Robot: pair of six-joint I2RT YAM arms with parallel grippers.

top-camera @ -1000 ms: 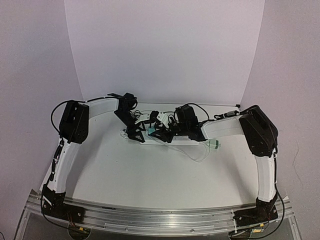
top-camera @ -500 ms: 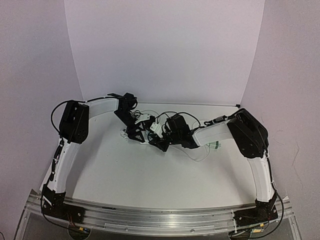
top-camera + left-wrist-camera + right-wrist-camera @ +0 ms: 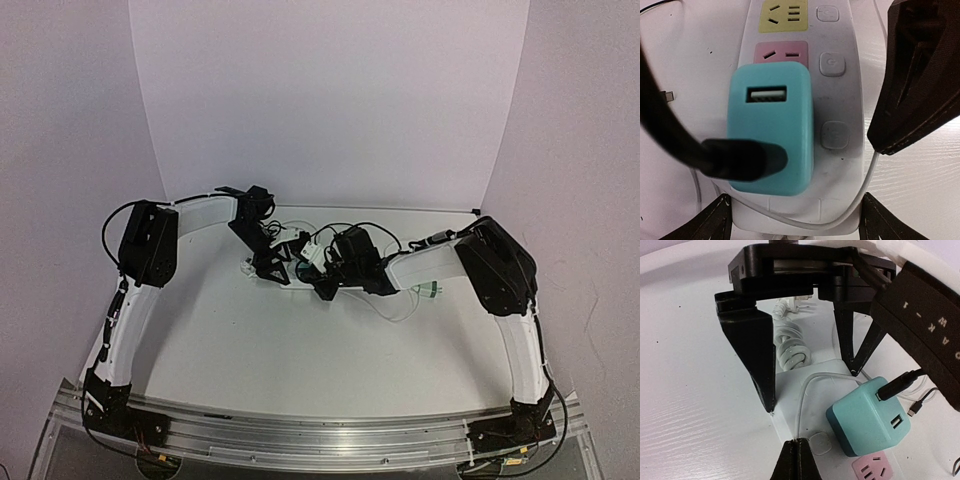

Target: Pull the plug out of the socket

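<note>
Closest to your right wrist cam, the right gripper (image 3: 799, 457) has its jaws pressed together w/ the thin white cord btwn them. Its tip is just beside the power strip (image 3: 847, 100), by a switch button (image 3: 832, 65). You can make out a faint power-type icon on the buttons.

Alongside are a pink outlet (image 3: 781, 51) and a yellow outlet (image 3: 782, 15). Next is the teal USB charger (image 3: 772, 120), standing on the outlet nearest the strip's end. One USB port is free and a black cable (image 3: 735, 160) is plugged into its side. The prongs are hidden, so you can't tell how deep it's seated.

Past it, your left gripper (image 3: 812, 392) spans the strip's end w/ one tip against each long edge, i.e. clamped on the strip. To its right a black housing (image 3: 925, 325) carries white letters, approx. "OAK" and "1-W", running into the frame edge.

A thin white cord (image 3: 860, 197) loops round that end, and a coiled white cord (image 3: 790, 352) lies beyond.

From the top cam the strip lies toward the back of the table (image 3: 300, 350), btwn the arms. Both grippers mostly cover it, so you can't count the outlets.
</note>
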